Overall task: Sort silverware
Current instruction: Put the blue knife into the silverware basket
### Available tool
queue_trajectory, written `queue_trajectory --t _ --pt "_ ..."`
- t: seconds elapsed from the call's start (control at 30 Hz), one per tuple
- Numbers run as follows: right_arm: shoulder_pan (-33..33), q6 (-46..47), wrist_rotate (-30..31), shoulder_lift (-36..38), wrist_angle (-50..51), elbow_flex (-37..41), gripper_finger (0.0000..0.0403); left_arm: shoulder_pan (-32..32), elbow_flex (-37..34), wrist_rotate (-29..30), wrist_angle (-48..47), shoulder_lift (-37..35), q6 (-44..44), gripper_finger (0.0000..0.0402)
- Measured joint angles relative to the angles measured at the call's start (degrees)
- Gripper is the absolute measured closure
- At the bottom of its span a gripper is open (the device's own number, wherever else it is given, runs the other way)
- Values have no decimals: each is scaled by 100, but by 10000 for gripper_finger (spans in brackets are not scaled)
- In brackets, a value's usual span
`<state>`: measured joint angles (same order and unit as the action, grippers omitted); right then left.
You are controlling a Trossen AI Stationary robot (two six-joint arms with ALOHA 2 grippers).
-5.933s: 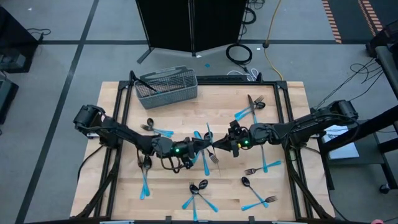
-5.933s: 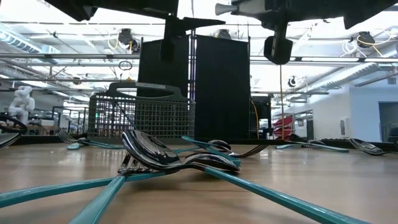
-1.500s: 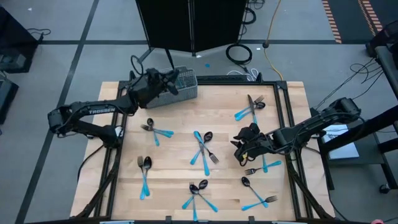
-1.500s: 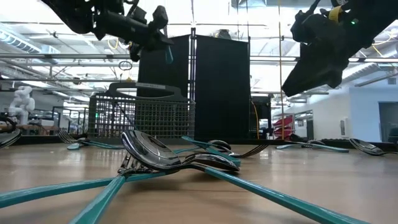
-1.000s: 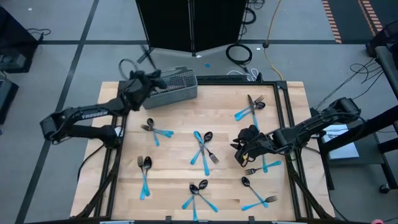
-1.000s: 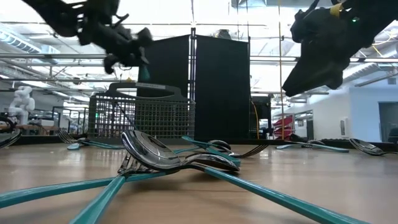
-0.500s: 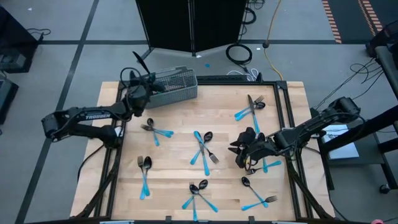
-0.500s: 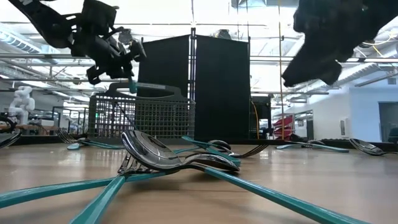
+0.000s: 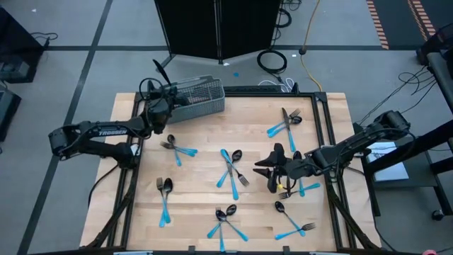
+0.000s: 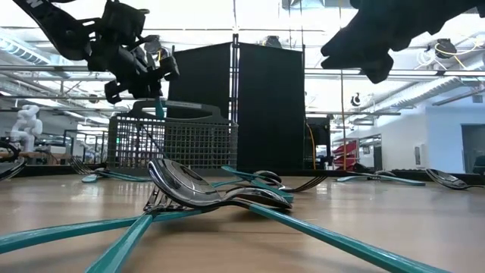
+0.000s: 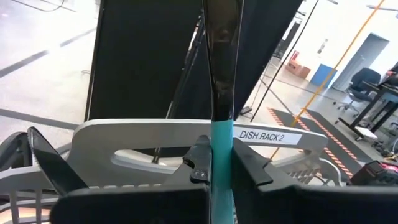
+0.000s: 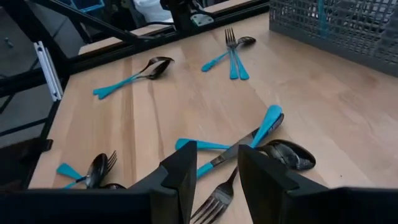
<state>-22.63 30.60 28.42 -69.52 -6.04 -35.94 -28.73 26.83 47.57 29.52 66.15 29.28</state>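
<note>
At about ten o'clock on the desk (image 9: 198,134), the left gripper (image 9: 160,100) hangs over the wire basket (image 9: 190,99) with its fingers clamped on one knife (image 11: 222,93), handle down and blade up, so this piece is about to go in but is not yet released. Nearly all the silverware (image 9: 232,170) lies in small clusters across the desk, so most of the sorting remains. Against the frame half a second ago, the left gripper has barely shifted over the basket. At about three o'clock the right gripper (image 9: 272,172) hovers above a knife, fork and spoon cluster (image 12: 249,146), fingers apart and empty; it has swung further toward the desk's middle.
</note>
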Motion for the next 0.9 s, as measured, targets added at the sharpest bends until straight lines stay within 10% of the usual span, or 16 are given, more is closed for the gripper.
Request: queue_trajectory --t 0.9 --pt "91 -196 -31 0 37 0 291 3 4 -405 -262 -714 -814 327"
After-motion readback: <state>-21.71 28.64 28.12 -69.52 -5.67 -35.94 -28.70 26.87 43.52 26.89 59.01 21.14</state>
